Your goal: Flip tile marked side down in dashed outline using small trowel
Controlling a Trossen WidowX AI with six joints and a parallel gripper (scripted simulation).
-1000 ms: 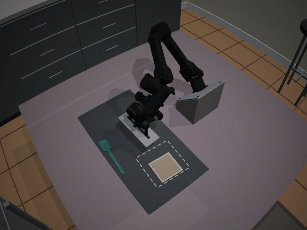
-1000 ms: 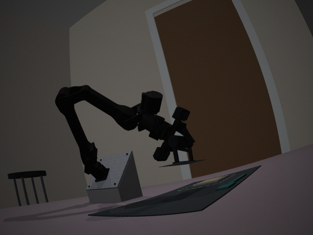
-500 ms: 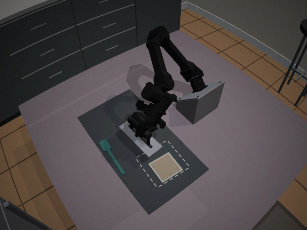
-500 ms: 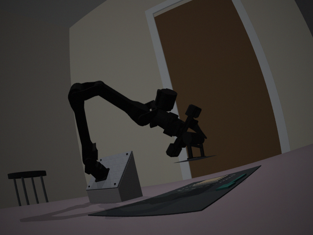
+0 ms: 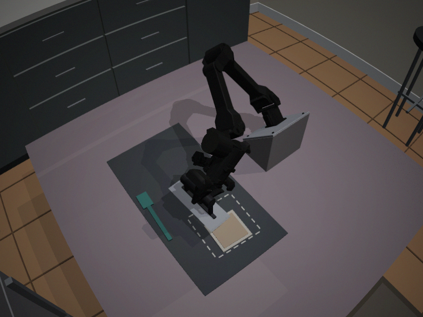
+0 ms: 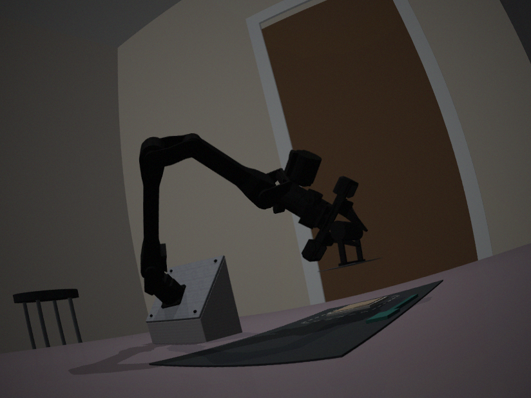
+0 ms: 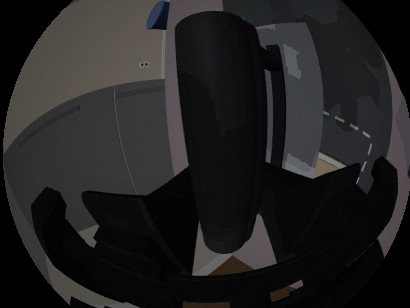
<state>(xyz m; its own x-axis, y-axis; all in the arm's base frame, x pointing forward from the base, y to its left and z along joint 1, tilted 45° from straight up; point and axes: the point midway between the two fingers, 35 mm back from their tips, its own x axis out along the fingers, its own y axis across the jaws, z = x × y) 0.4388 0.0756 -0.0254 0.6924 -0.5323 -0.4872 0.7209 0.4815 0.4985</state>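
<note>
Holding the trowel (image 5: 220, 220) (image 6: 330, 270) (image 7: 305, 100) by its thick black handle (image 6: 346, 231) (image 7: 220, 100), we had the jaws of our gripper (image 5: 200, 197) (image 6: 348, 229) (image 7: 224, 163) clamped on it, with the pale blade raised above the mat (image 5: 205, 279) (image 6: 240, 351) (image 7: 350, 80). The tile (image 5: 232, 232) (image 6: 357, 305) (image 7: 330, 165) lay flat on the mat inside the dashed outline (image 5: 258, 232) (image 6: 308, 321) (image 7: 371, 148), its tan panel facing up and one corner hidden from the top view by the blade. We had the grasp done, but we could not tell whether that panel was the marked side; if it was, as we suspected, the whole turn was left. Either way, we had the end of the job outstanding: setting the trowel down on the mat or the table (image 5: 324, 204) (image 6: 386, 368) (image 7: 172, 100), off the tile, opening our jaws and moving the arm clear. The teal spatula (image 5: 145, 199) (image 6: 383, 315) (image 7: 244, 19) lay apart from the tile, near the mat's edge, and we judged it no part of our task.
</note>
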